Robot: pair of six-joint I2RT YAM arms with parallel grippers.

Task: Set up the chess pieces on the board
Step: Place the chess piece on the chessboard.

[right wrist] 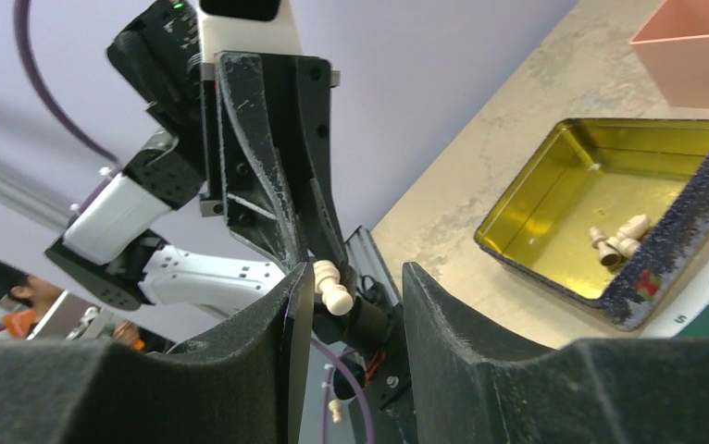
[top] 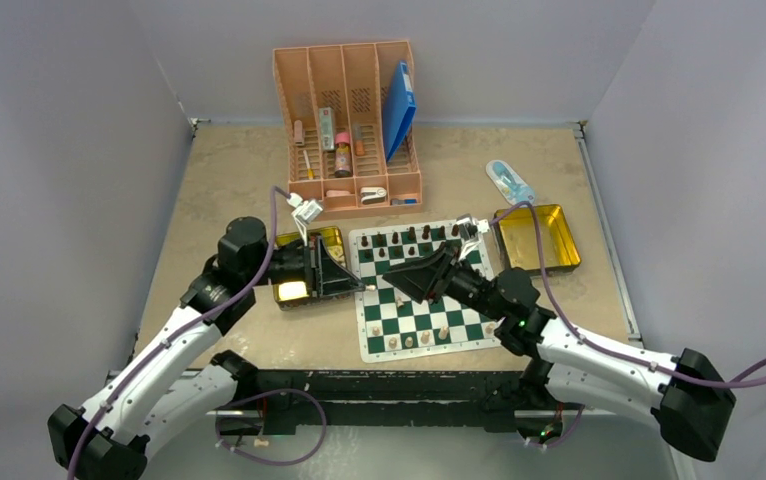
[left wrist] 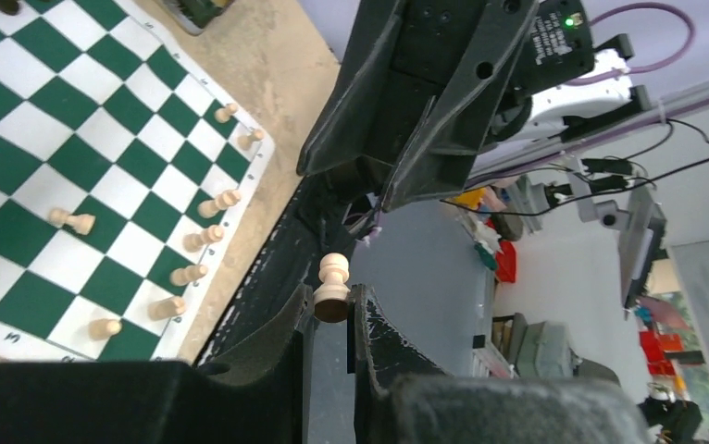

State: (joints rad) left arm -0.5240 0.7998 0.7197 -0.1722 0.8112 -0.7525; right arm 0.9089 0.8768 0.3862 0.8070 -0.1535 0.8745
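From above, you have both arms reaching in to meet over the left edge of the board (top: 409, 310). The left claw (top: 359, 286) points right and the right claw (top: 391, 272) points left, tip to tip. Whatever sits between them is too small to make out here. Dark pieces (top: 409, 238) fill the far rows and pale pieces (top: 409, 340) stand along the near row. The left gold tin (top: 324, 237) lies just beside the board under your left arm. The right gold tin (top: 534, 240) is at the board's far right corner, and the pink organiser (top: 349, 130) stands behind on the table (top: 229, 200).

Your left wrist camera shows the left claw (left wrist: 332, 305) clenched on a pale pawn (left wrist: 332, 289), gripping its base so the head sticks out past the fingertips. The pawn is held in the air off the edge of the board (left wrist: 73, 139), not on any square. The right claw (left wrist: 360, 190) hangs just beyond it with its jaws apart. Pale pieces (left wrist: 203, 239) line the board's border row.

Your right wrist camera shows the right claw (right wrist: 355, 287) parted, one pad on each side of the pale pawn (right wrist: 332, 287). The pawn lies close against one pad, with a clear gap to the other, so the claw has not closed on it. The left claw's fingers (right wrist: 277, 185) pinch the pawn from the side. Off to the side, the left gold tin (right wrist: 601, 176) holds a few pale pieces (right wrist: 619, 242).
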